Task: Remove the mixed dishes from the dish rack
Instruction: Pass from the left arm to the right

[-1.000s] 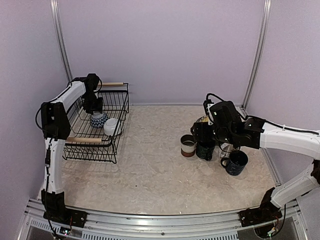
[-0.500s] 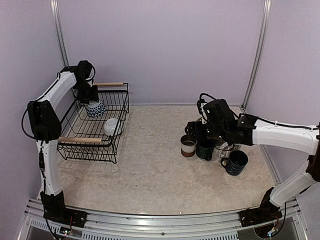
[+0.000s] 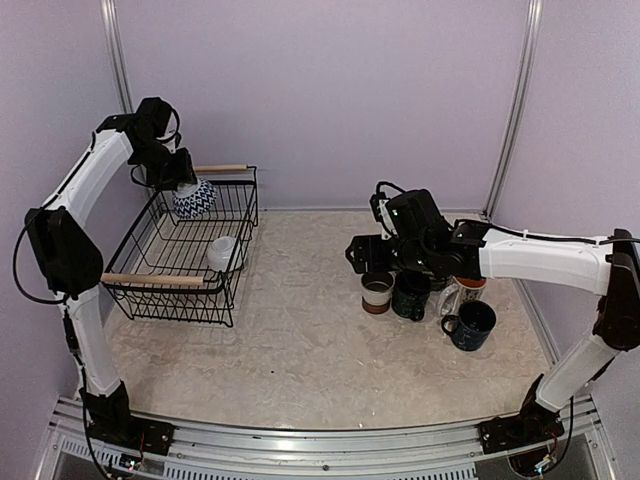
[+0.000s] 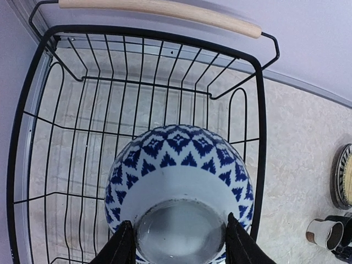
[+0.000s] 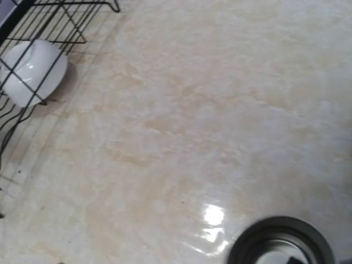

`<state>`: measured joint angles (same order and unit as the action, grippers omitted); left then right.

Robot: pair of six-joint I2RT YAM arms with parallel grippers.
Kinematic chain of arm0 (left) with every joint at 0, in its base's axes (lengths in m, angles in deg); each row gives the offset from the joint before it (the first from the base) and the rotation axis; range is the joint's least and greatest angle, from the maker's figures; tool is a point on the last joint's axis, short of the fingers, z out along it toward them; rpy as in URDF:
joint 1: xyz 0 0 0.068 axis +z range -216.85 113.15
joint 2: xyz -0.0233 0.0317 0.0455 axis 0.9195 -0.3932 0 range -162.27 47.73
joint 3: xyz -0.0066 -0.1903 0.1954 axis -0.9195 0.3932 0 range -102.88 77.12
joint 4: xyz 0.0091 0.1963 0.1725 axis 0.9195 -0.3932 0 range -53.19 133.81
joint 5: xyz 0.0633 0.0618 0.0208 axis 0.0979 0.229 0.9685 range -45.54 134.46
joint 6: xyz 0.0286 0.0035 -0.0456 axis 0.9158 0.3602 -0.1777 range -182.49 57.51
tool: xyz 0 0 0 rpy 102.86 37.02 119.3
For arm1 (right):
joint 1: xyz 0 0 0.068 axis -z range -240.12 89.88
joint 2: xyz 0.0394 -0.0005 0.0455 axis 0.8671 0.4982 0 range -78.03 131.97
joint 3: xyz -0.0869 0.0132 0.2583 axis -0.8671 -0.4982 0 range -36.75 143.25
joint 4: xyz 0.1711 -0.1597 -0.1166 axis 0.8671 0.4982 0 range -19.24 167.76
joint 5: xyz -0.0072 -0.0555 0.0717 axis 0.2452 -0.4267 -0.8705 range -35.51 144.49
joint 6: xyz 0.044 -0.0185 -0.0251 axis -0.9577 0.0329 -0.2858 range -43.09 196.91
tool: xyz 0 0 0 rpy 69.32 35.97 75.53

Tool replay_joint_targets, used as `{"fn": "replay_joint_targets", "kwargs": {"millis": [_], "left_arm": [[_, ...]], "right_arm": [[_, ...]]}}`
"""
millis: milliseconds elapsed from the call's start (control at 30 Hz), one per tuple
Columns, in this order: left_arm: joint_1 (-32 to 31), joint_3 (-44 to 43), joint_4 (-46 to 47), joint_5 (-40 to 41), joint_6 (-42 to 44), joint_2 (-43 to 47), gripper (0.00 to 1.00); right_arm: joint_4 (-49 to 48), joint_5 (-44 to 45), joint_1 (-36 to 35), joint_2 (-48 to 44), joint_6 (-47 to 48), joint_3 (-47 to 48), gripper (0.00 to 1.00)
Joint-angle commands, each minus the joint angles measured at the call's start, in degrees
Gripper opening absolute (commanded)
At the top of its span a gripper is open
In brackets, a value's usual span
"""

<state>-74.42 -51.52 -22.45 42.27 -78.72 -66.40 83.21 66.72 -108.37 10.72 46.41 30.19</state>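
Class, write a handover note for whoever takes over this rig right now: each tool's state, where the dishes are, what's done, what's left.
Left tool: shut on the blue-patterned bowl, held above the dish rack.
Right tool: open, empty, above the unloaded mugs.
Done: brown-white cup, dark mug, orange-lined mug and dark blue mug stand on the table at right; striped plate nearby.
Left: set the patterned bowl down, then take out the white bowl lying in the rack.

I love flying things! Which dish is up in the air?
The blue-and-white patterned bowl, held by the left pincer above the dish rack. The white bowl lies in the rack; the mugs stand on the table.
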Motion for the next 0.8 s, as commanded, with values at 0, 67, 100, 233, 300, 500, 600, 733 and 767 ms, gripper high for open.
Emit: {"fn": "replay_joint_targets", "kwargs": {"millis": [0, 67, 100, 233, 300, 500, 600, 733, 767], "left_arm": [[-1.56, 1.61, -0.02, -2.05, -0.42, 3.06, 0.32], [-1.97, 2.09, -0.14, -3.25, -0.83, 3.67, 0.31], [-2.27, 2.19, -0.26, -3.90, -1.02, 4.33, 0.31], [-3.67, 2.29, -0.35, -6.76, -1.64, 5.95, 0.28], [-4.50, 1.90, -0.49, -7.61, -1.93, 6.65, 0.28], [-6.47, 2.16, -0.04, -10.50, -3.35, 9.01, 0.27], [-7.97, 3.69, 1.92, -13.34, -3.99, 10.22, 0.27], [-10.83, 4.22, 4.25, -14.38, -4.34, 11.35, 0.27], [-11.55, 4.30, 4.72, -14.47, -4.34, 11.50, 0.27]], "right_arm": [[-2.09, -3.60, 0.01, 3.02, -0.16, 3.52, 0.84], [-3.64, -5.78, 0.04, 4.22, -0.27, 4.70, 0.85], [-4.75, -7.31, 0.12, 4.79, -0.46, 5.29, 0.86], [-9.31, -15.05, 1.67, 7.57, -3.03, 7.61, 0.87], [-11.44, -18.35, 2.42, 9.03, -4.89, 9.48, 0.87], [-17.97, -27.29, 3.96, 13.43, -10.10, 15.47, 0.88], [-26.41, -32.98, 4.98, 15.79, -16.68, 16.15, 0.88], [-47.11, -41.53, 6.66, 19.78, -31.02, 13.39, 0.90], [-51.65, -42.98, 6.82, 21.17, -34.19, 13.16, 0.90]]}}
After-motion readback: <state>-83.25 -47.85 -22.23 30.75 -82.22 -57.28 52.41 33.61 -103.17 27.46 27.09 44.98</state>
